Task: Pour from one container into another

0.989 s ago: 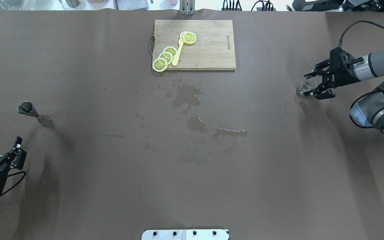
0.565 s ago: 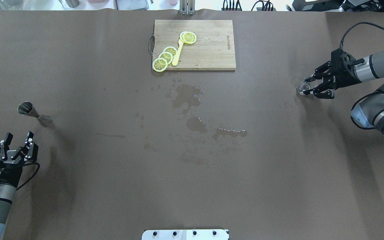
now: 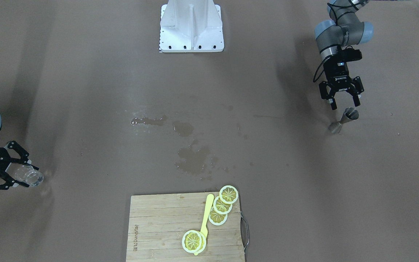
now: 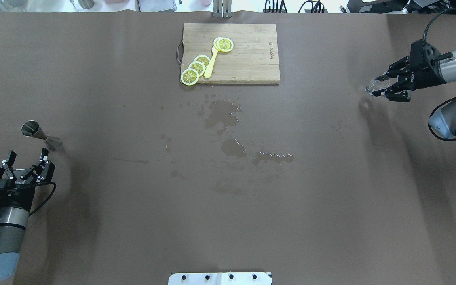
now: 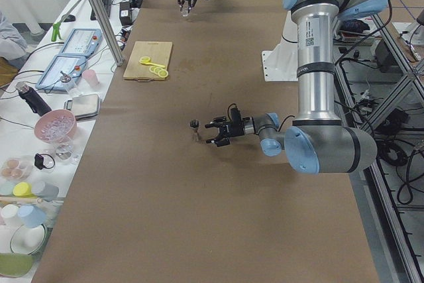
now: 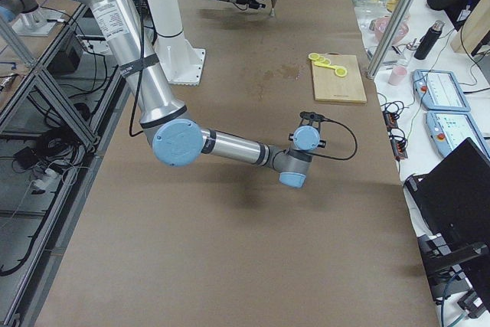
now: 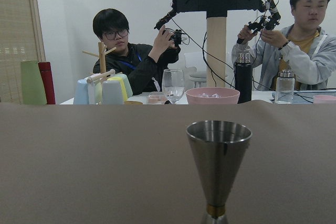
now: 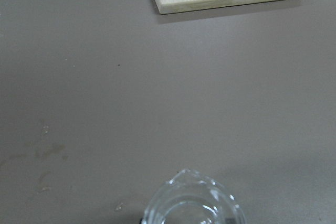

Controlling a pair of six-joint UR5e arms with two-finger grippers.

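A steel jigger [image 4: 38,133] stands upright on the brown table at the left, and it shows at the lower middle-right of the left wrist view [image 7: 218,166]. My left gripper [image 4: 29,153] is open just short of the jigger, level with it, and holds nothing; it shows too in the front-facing view [image 3: 344,106]. My right gripper [image 4: 375,86] is shut on a small clear glass cup [image 4: 371,84] and holds it above the table at the far right. The cup's rim and spout [image 8: 191,203] show at the bottom of the right wrist view.
A wooden cutting board [image 4: 251,59] with lemon slices [image 4: 196,67] and a yellow knife [image 4: 211,63] lies at the far middle edge. Wet patches [image 4: 228,118] spread across the table's centre. Cups, bowls and operators are beyond the far edge.
My right gripper closed on the glass cup and lifted it off the table, moving farther and to the right. My left gripper advanced toward the jigger, still open.
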